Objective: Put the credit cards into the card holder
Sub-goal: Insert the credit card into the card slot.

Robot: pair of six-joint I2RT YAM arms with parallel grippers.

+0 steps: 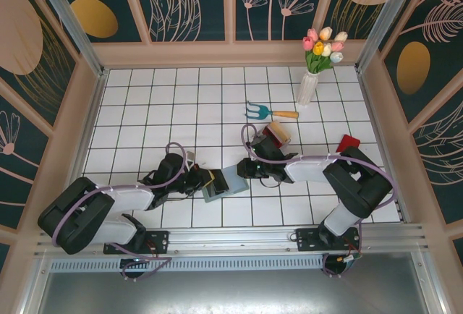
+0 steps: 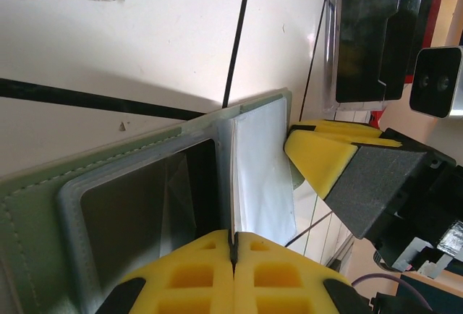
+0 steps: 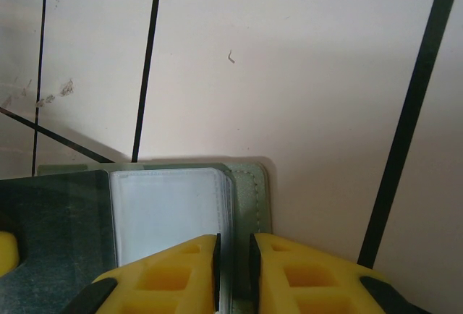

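1. Sage-green and lying open on the table (image 1: 166, 104), just ahead of the arm bases, the card holder (image 2: 43, 205) sits between our two claws.
2. Our left claw (image 2: 233, 249) is pinched tight on one clear sleeve (image 2: 264, 169) of the holder and holds that leaf up on edge.
3. Our right claw (image 3: 234, 260) stands narrow, clamped over the holder's opposite edge.
4. A dark rectangle shows under the neighbouring sleeve. We cannot tell whether it is a card already in place.
5. Just beyond, a clear tray (image 2: 330, 39) holds a dark card (image 2: 365, 39), which is not yet filed.
6. Farther right, a red card (image 1: 348, 142) lies loose on the tiles, well apart from the holder.
7. We judge the task to be early. A pocket is being parted, neither claw carries a card, and the loading is left to do.
8. Farthest off, a toy rake (image 1: 269, 111) and a vase (image 1: 307, 88) of tulips play no part.
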